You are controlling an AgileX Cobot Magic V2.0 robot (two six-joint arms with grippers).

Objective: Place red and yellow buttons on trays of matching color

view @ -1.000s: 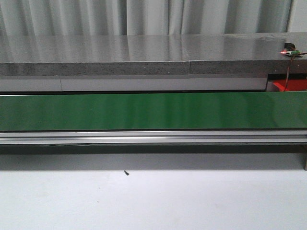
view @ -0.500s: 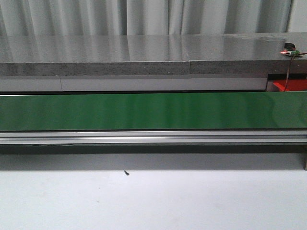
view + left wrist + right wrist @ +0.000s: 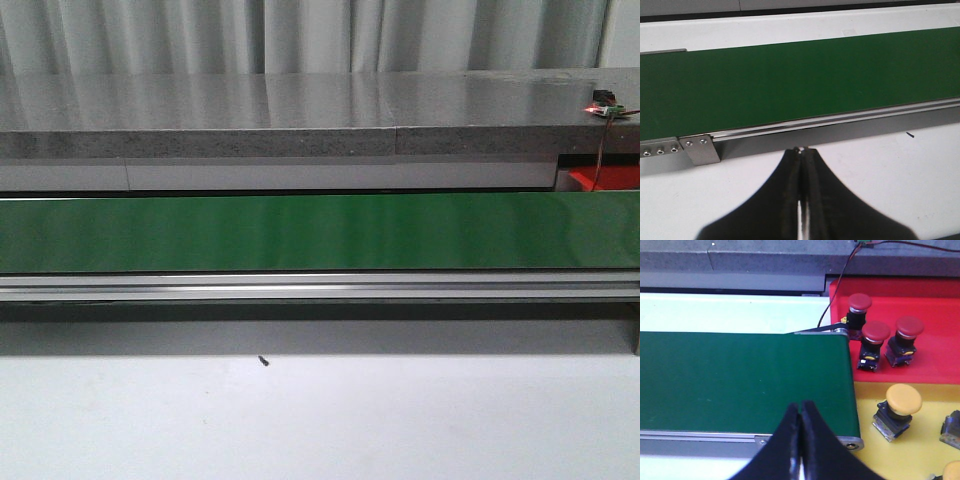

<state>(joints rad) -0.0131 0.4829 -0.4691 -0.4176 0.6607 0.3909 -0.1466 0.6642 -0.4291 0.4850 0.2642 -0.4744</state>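
the fingers of the left gripper (image 3: 801,152) are pressed together with nothing between them, the dark tips hanging over the white table (image 3: 880,170) just beside the metal side rail (image 3: 840,120) of the green conveyor belt (image 3: 790,80). the fingers of the right gripper (image 3: 800,410) are likewise closed and empty, poised above the end of the same belt (image 3: 740,380).

three red buttons (image 3: 875,335) stand upright on the red tray (image 3: 935,350), just past the belt's end; two sit close together and the third is a little further back near a thin dark wire (image 3: 835,290). next to it lies the yellow tray (image 3: 925,440), holding one yellow button (image 3: 902,400) in full view with its dark base tilted slightly. the edge of another yellow cap (image 3: 952,471) and part of a dark base (image 3: 952,427) show at the frame border of the right wrist view, too cropped to describe further.

in the front view the belt (image 3: 300,230) runs bare across the whole width, with a grey stone-look shelf (image 3: 300,110) behind it and pale curtains (image 3: 300,35) above. a corner of the red tray (image 3: 605,180) peeks out at the far right, under a small circuit board (image 3: 605,105) with wires. a tiny dark speck (image 3: 263,360) lies on the white table (image 3: 320,420).
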